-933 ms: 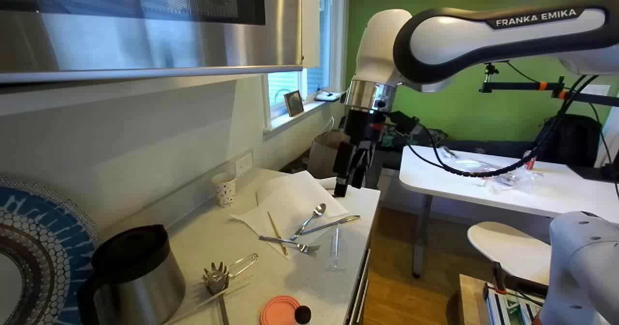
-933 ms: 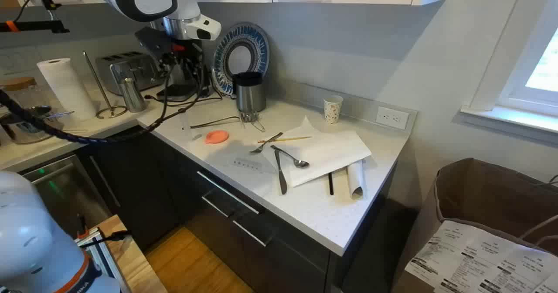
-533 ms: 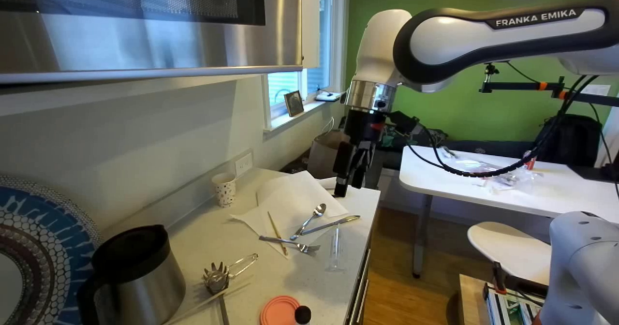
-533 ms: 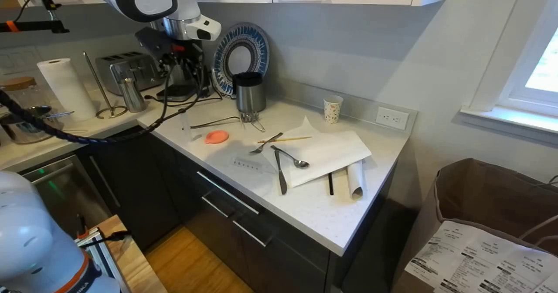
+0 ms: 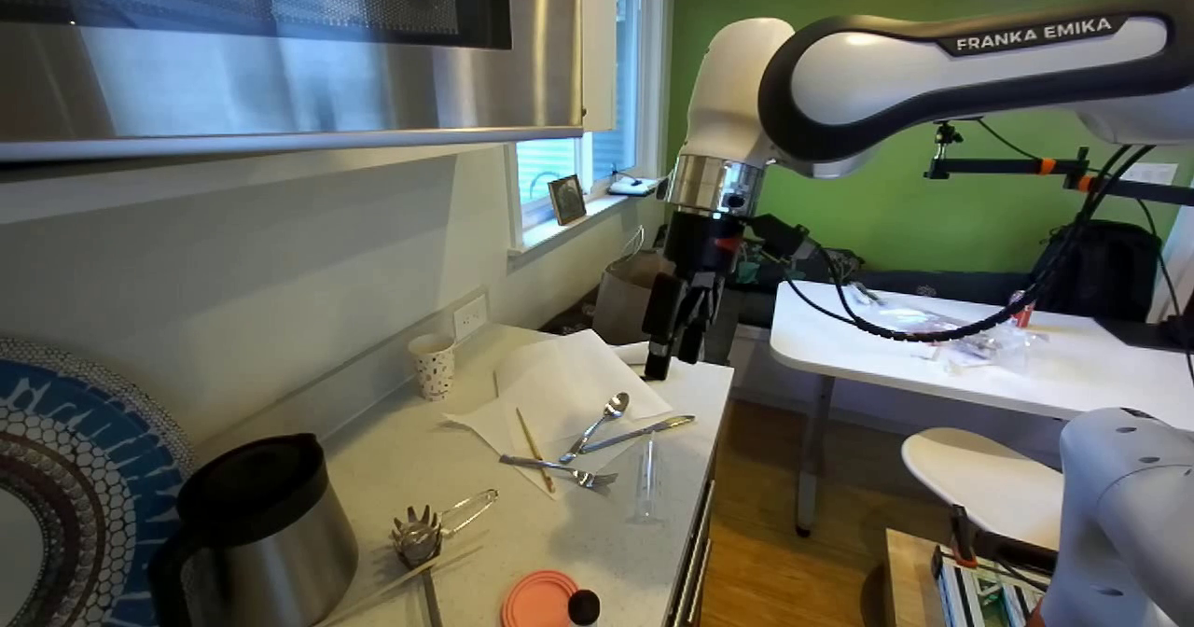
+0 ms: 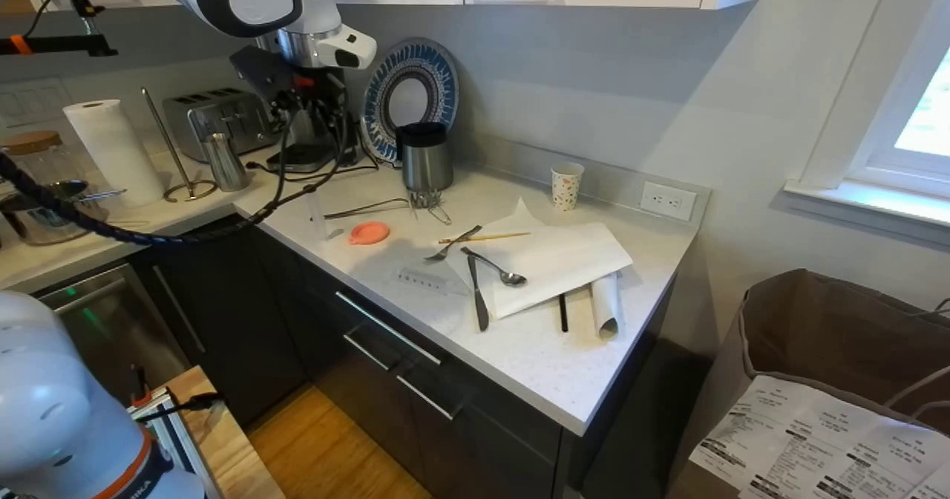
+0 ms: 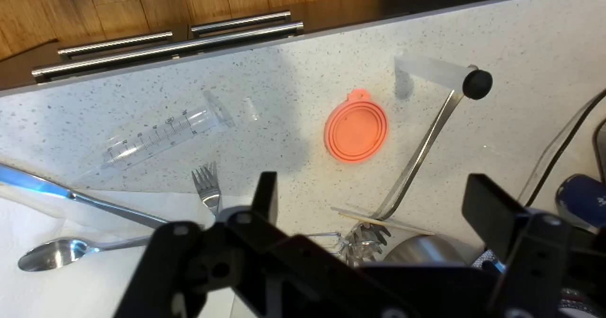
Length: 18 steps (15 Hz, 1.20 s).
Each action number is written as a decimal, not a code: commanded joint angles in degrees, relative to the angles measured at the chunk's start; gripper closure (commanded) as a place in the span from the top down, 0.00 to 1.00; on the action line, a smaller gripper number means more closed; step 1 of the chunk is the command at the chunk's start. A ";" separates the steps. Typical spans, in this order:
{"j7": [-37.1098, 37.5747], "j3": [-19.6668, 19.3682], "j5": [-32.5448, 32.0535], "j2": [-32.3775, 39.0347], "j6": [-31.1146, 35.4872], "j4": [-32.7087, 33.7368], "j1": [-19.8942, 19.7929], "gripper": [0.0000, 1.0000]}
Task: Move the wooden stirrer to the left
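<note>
The wooden stirrer looks to be the thin pale stick (image 7: 387, 223) across the neck of a metal pasta server (image 7: 423, 152) in the wrist view. One end is close to the steel carafe (image 7: 423, 249). In an exterior view the same stick (image 5: 373, 597) lies between carafe and server. A second, yellow-brown stick (image 6: 486, 237) lies under the fork on white paper; it also shows in an exterior view (image 5: 534, 450). My gripper (image 7: 374, 192) is open and empty, high above the counter. In an exterior view the gripper (image 5: 673, 366) points down, touching nothing.
A coral lid (image 7: 356, 129), a clear syringe (image 7: 156, 138) and a black-capped clear tube (image 7: 477, 84) lie nearby. A fork (image 6: 453, 244), spoon (image 6: 510, 278) and knife (image 6: 479, 295) lie at the paper (image 6: 579, 261). A paper cup (image 6: 567, 186) stands by the wall.
</note>
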 commanded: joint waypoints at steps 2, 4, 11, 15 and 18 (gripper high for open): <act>-0.24 0.60 0.27 0.05 -0.21 0.15 -0.77 1.00; -0.29 0.10 0.09 2.89 -0.39 1.70 -1.29 1.00; 1.38 -0.59 -2.63 12.37 1.20 3.07 -4.62 1.00; 5.96 -0.21 -5.57 18.53 6.50 4.46 -5.86 1.00; 11.80 -0.20 -8.44 23.25 10.20 6.63 -5.80 1.00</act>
